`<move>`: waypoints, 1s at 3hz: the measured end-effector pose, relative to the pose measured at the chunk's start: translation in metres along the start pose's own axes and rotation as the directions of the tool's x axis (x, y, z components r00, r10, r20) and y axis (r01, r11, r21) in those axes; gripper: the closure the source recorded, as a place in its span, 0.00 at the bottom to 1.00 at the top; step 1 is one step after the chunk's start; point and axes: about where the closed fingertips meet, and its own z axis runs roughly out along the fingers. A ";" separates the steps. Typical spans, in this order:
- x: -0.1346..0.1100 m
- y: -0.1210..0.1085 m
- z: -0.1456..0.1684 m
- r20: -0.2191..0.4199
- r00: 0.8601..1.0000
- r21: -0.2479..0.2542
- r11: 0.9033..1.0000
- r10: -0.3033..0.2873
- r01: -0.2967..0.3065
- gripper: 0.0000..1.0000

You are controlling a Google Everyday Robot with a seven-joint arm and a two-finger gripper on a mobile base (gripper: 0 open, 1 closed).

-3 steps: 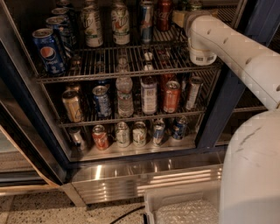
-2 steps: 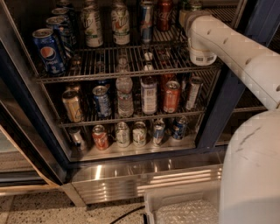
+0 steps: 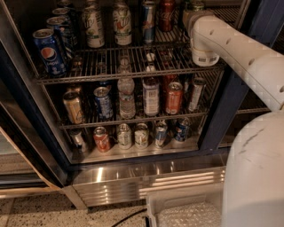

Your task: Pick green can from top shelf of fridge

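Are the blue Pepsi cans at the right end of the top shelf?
No, the blue Pepsi cans stand at the top shelf's left end; the arm reaches in at the right end, hiding the gripper.

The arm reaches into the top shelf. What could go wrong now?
1. The gripper is at the top shelf's right end beside the green can; the red cola can stands close and might be knocked.
2. The arm hides most of the gripper, so a poor grasp could go unseen.

Green can point(image 3: 196, 5): upright at the far right of the top shelf point(image 3: 111, 64) of the open fridge point(image 3: 230, 102). Its silver top shows, and its body is largely hidden behind the end effector point(image 3: 191, 18).
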 end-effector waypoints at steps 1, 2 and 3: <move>0.000 0.000 0.000 0.000 1.000 0.000 1.000 0.000 0.000 1.00; -0.002 0.001 0.000 0.001 1.000 -0.004 1.000 0.005 -0.005 1.00; -0.012 -0.003 -0.003 0.012 1.000 -0.015 1.000 0.026 -0.026 1.00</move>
